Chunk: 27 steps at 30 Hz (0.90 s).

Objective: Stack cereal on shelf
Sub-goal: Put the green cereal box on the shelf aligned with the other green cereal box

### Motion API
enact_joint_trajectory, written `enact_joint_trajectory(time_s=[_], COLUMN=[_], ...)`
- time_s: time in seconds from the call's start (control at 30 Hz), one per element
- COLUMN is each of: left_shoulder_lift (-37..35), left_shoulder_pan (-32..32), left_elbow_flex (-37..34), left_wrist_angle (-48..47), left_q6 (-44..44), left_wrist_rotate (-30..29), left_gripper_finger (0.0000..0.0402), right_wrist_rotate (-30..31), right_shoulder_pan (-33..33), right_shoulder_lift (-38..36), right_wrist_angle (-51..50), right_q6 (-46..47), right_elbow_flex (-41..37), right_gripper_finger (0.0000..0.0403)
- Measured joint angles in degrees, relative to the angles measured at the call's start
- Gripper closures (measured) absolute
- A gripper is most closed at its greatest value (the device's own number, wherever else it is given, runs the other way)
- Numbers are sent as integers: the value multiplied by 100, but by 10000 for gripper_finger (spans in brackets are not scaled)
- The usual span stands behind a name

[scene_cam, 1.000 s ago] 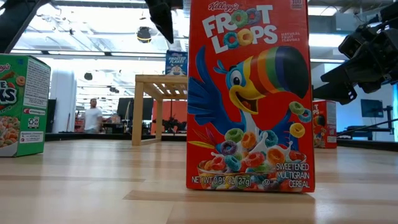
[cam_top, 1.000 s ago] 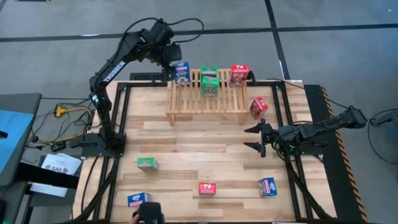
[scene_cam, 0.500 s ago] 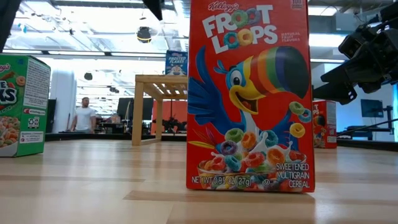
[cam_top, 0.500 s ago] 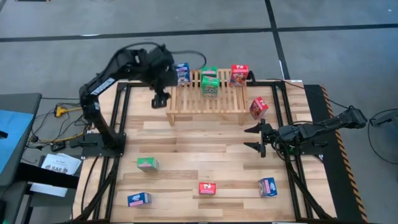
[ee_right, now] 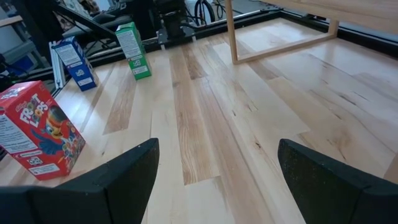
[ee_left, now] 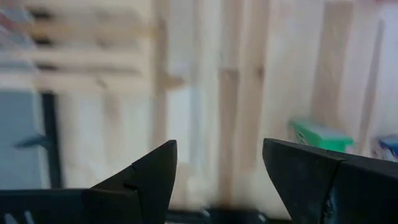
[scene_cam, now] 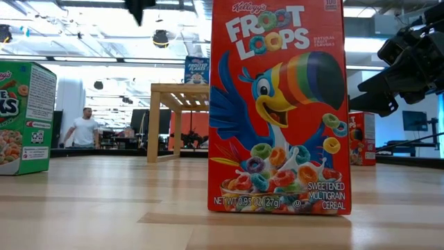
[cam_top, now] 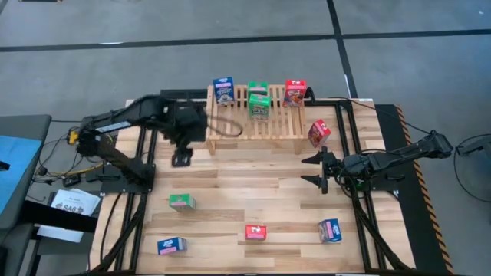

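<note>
Left gripper (cam_top: 182, 159) was empty, fingers spread, over the table just off the shelf (cam_top: 253, 123). Four boxes on the shelf; likely next pick was the green box (cam_top: 182, 202), needing a descent and square approach. Right gripper (cam_top: 316, 171) waited wide open.

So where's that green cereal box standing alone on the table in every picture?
High view: green box, lower left of the picture.
Low view: at the left edge.
Left wrist view: blurred, beyond the fingers.
Right wrist view: far off, beside a blue box, at.
Landmark: the red box, seen in all but the left wrist view.
</note>
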Motion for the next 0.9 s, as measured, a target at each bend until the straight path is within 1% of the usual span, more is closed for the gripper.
enact_joint_trajectory(time_s=[0.13, 0.27, 0.43, 0.53, 0.7, 0.9], left_shoulder_lift=[-547, -1009, -1478, -1662, -1751, -1743], left_shoulder_pan=[-419, -938, -1652, -2095, -2720, -3297], left_elbow_flex=[-945, -1694, -2630, -3158, -3717, -3959], left_wrist_angle=[97, 246, 723, 1023, 1417, 1848], left_q6=[-584, -1187, -2005, -2475, -3101, -3666], left_wrist_rotate=[93, 102, 90, -24, -238, -508], left_gripper_finger=[175, 175, 173, 160, 120, 87], right_wrist_rotate=[1, 1, 1, 1, 1, 0], right_shoulder_pan=[0, 0, 0, 0, 0, 0], right_shoulder_lift=[0, 0, 0, 0, 0, 0], right_wrist_angle=[-2, -2, -2, -2, -2, -2], right_q6=[10, 10, 8, 8, 6, 3], right_elbow_flex=[0, 0, 0, 0, 0, 0], right_gripper_finger=[49, 49, 49, 49, 49, 49])
